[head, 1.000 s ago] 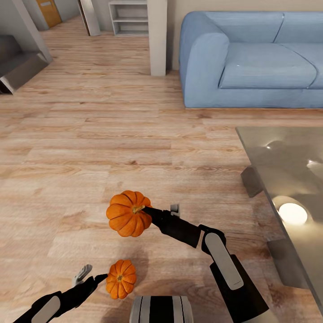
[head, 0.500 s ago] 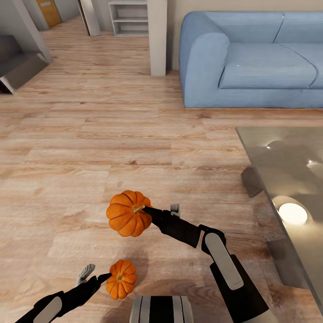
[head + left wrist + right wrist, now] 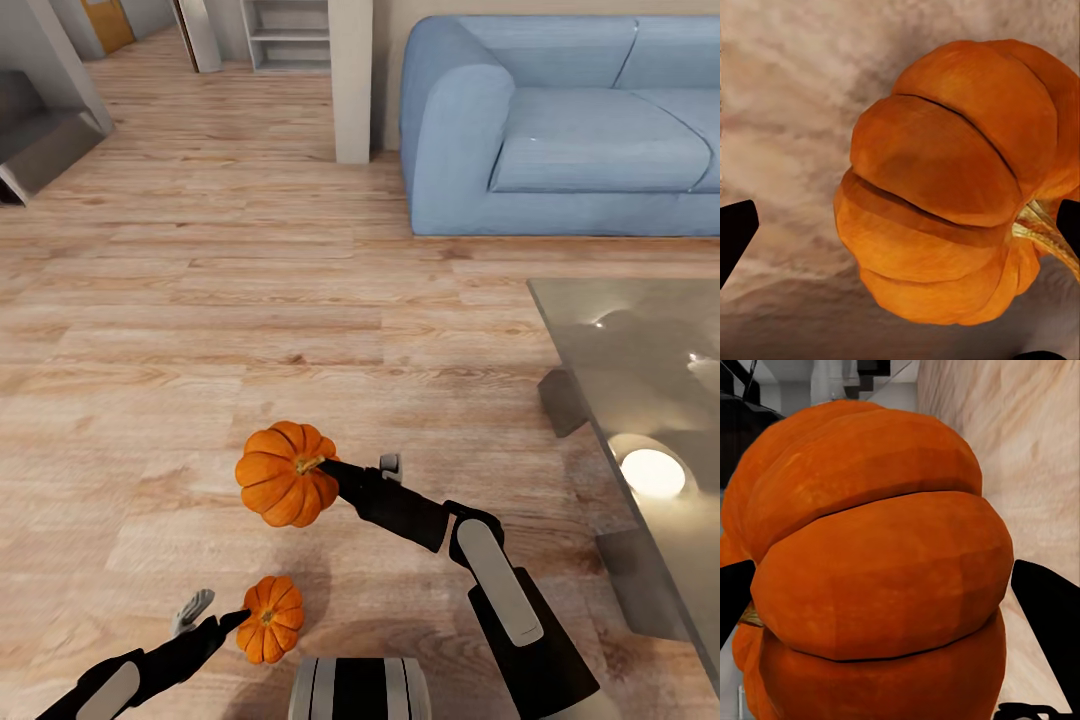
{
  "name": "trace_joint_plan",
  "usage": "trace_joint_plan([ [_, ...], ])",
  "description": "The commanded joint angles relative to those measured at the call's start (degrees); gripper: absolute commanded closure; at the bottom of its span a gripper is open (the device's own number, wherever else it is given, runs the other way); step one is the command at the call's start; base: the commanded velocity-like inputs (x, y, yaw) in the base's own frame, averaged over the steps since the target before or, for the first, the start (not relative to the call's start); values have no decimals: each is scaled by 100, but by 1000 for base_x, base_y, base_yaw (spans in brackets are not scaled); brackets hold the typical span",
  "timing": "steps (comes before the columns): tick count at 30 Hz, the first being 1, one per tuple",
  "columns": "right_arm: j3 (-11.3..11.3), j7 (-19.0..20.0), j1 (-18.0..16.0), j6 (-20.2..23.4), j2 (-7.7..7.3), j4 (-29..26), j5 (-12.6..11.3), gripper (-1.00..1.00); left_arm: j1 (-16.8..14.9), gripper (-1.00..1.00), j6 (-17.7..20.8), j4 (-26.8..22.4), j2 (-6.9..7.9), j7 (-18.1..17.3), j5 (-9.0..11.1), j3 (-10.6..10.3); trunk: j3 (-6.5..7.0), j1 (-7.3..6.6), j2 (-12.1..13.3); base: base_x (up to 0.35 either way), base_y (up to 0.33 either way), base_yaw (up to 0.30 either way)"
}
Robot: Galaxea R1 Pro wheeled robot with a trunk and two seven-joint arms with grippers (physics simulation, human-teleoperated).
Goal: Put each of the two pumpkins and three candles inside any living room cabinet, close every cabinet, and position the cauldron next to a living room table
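Note:
Above the floor, my right gripper (image 3: 322, 470) is shut on the larger-looking orange pumpkin (image 3: 285, 475). In the right wrist view this pumpkin (image 3: 877, 577) spans the whole gap between the black fingertips (image 3: 1046, 611). The second pumpkin (image 3: 270, 620) sits low near my base, at the tip of my left gripper (image 3: 232, 620). In the left wrist view that pumpkin (image 3: 945, 187) lies between the spread fingers (image 3: 735, 232), its stem against one finger and a gap of floor beside the other. The grey glassy table (image 3: 620, 350) stands to the right.
A blue sofa (image 3: 560, 130) stands at the back right, with a white pillar (image 3: 350, 80) and a grey shelf unit (image 3: 285, 30) to its left. Grey steps (image 3: 40, 140) are at the far left. A bright round glare spot (image 3: 652, 473) lies on the table top. Wooden floor stretches ahead.
The head view has tilted down slightly. My left gripper has crept a little closer around the low pumpkin. The right arm and its pumpkin have held still.

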Motion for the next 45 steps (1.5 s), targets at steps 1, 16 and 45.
trace_joint_plan([
  [1,-6,15,-2,22,2,0,5,100,-3,-100,27,-1,5,-3,50,-24,-26,2,-3,0,0,0],
  [16,-6,19,-2,21,2,-2,5,100,-3,-100,23,-2,5,-7,40,-23,-181,20,-12,0,0,0],
  [45,-5,19,-2,21,2,-19,5,100,-3,-100,-70,-1,2,-3,31,-31,-203,22,-13,6,-3,0],
])
